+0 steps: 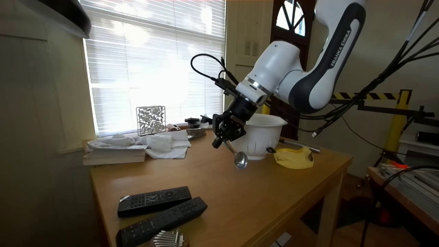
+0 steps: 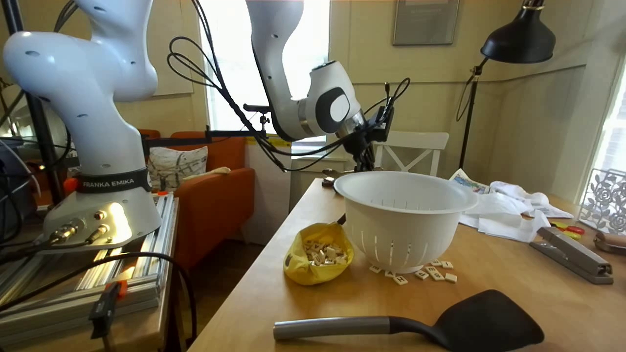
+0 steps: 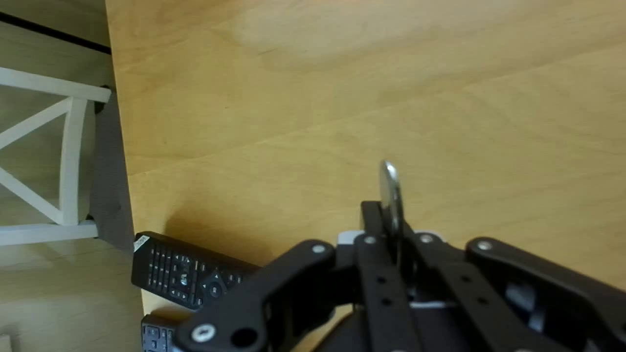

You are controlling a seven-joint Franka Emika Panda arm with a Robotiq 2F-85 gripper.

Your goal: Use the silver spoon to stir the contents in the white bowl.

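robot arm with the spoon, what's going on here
A robot arm has its claw shut on a silver spoon, whose oval end hangs down outside the white bowl. It is probably meant to stir in that bowl, but the spoon isn't in it right now. What the bowl holds can't be seen; letter tiles lie beside its foot.

A gripper (image 1: 221, 140) held a silver spoon (image 1: 239, 158), slanting down, before a white bowl (image 1: 263, 138) on a wooden table (image 1: 233, 192)

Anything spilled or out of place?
Yes: small square cream letter tiles lie scattered on the wooden tabletop beside the large white slotted bowl, outside the open, soft yellow bag holding more; possibly spilled.
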